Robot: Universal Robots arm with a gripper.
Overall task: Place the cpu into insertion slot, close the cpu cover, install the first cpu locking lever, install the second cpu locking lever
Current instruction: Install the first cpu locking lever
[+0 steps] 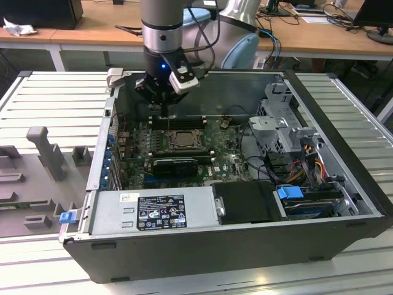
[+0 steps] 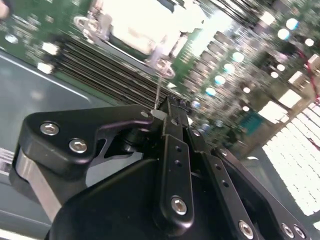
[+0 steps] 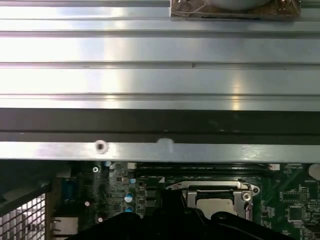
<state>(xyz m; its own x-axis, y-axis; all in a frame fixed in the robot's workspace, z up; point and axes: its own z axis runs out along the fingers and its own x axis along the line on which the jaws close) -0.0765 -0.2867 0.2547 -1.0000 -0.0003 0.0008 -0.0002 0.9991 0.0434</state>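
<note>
Cpu (image 1: 182, 139) seated in insertion slot (image 1: 161, 147), cpu cover (image 3: 216, 186) down; gripper (image 2: 159, 111), pressed together, pinching a thin locking lever (image 2: 158, 95) at socket's 9 o'clock edge; levers unfinished.

Exterior high, wrists close (sharing motherboard (image 1: 184, 150))

My gripper (image 1: 164, 109) hangs inside the computer case (image 1: 344, 184), just left of the insertion slot (image 1: 182, 139) on the motherboard (image 1: 227, 161).
</note>
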